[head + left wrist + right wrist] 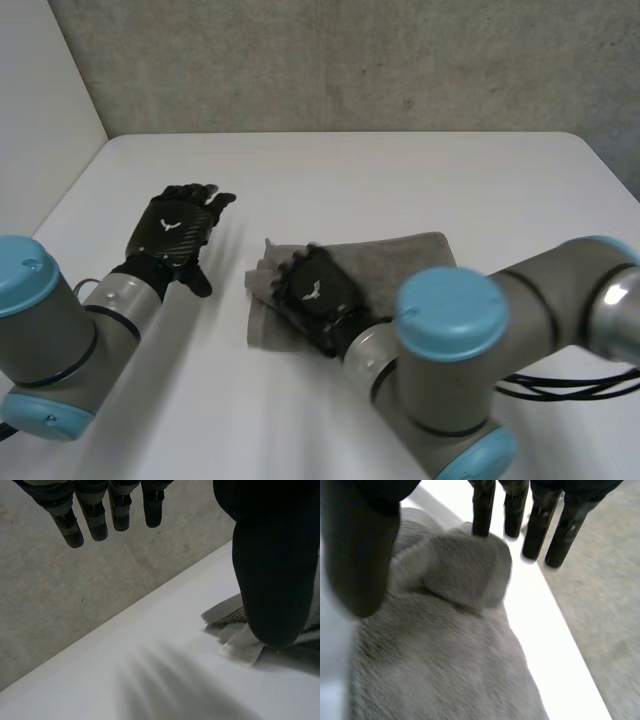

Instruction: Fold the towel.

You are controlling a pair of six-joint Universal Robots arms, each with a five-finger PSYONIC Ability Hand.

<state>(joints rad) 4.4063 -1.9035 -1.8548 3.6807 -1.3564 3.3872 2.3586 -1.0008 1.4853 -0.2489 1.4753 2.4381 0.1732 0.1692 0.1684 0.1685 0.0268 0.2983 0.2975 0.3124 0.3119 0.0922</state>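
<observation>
White table (350,180) bears rumpled grey terry towel (400,262).

**Far desk free, near side blocked**

The far half of the desk (350,175) is bare up to the grey wall (350,60); a hand can pass there. Nearer, the towel (405,262) lies right of the middle, with the right hand (315,295) on its left end. The left hand (178,230) is apart from it, and a narrow bare gap runs between them.
</observation>
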